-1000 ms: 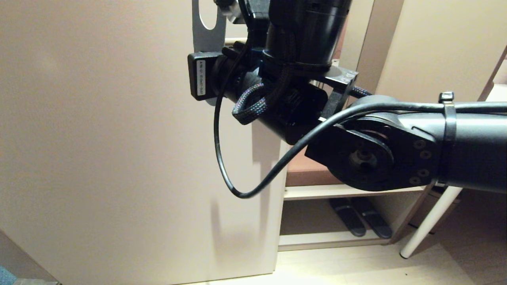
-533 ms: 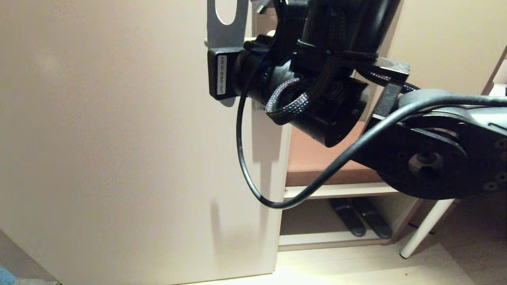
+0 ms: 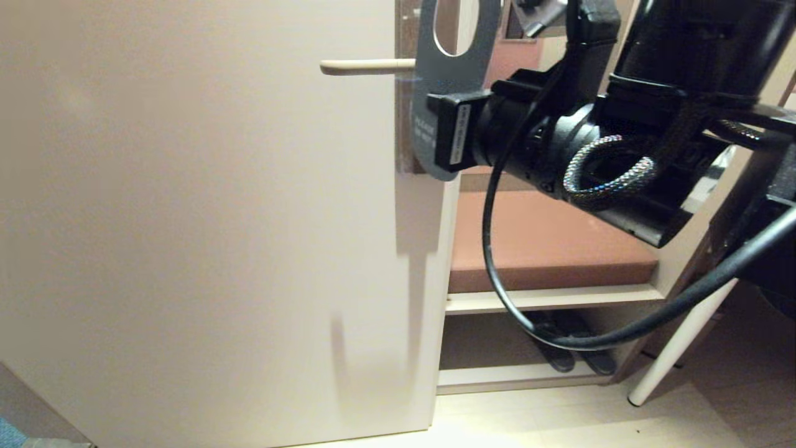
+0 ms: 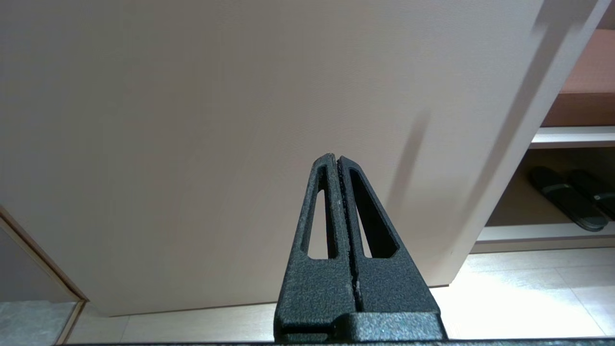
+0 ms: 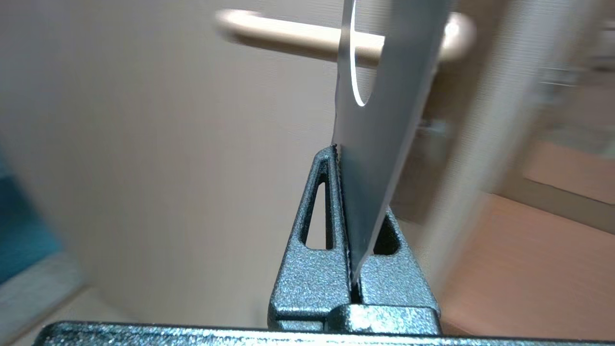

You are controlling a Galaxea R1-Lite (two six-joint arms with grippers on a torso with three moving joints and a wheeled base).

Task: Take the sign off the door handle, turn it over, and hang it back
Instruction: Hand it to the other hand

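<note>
My right gripper (image 5: 338,156) pinches the sign (image 5: 379,120) in front of the door handle (image 3: 367,66); its hole is cut off above, its lettering unreadable. My left gripper (image 4: 338,161) is closed, empty

The right arm (image 3: 622,124) is matte black, built of thick round housings. A smooth black cable (image 3: 510,267) loops beneath it, and a braided sleeve (image 3: 606,168) with a speckled sheen curls at the wrist. A white label (image 3: 461,134) sits at nine o'clock on a boxy block. Both grippers' fingers (image 4: 336,216) are textured dark metal with long triangular slots.
</note>
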